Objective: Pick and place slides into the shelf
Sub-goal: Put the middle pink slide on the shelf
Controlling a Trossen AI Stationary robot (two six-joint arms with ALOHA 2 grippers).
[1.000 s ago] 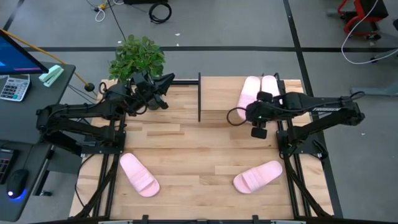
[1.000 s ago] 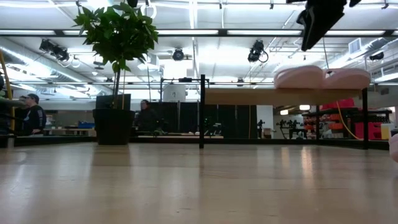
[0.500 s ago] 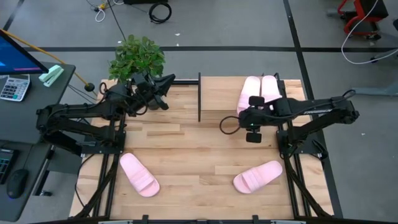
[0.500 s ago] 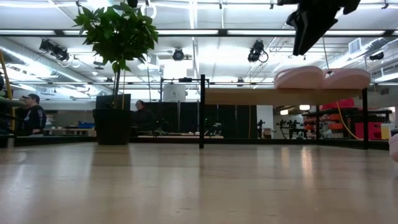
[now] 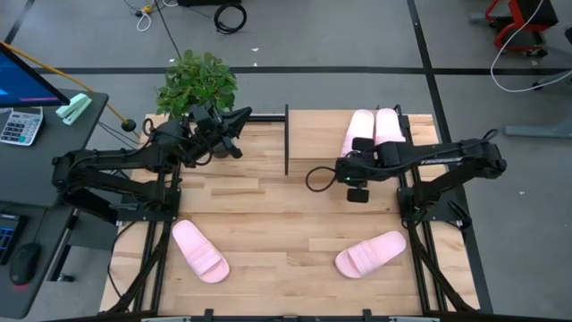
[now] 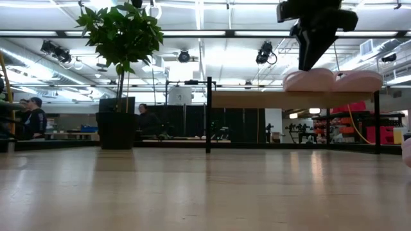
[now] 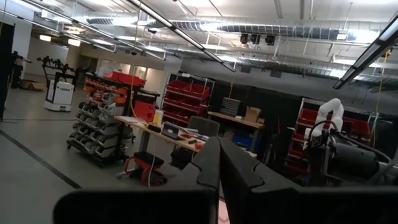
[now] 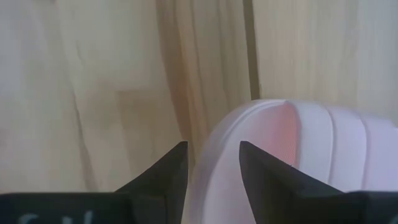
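Two pale pink slides lie side by side on the shelf at the worktop's far right. Two more wait on the worktop near its front edge: one at front left, one at front right. The right pincer hangs above the shelf's near edge, fingers spread and empty. The left pincer, pressed together, waits beside the potted plant. The right arm is coming down to the left slide on the shelf; next, it likely must straighten it.
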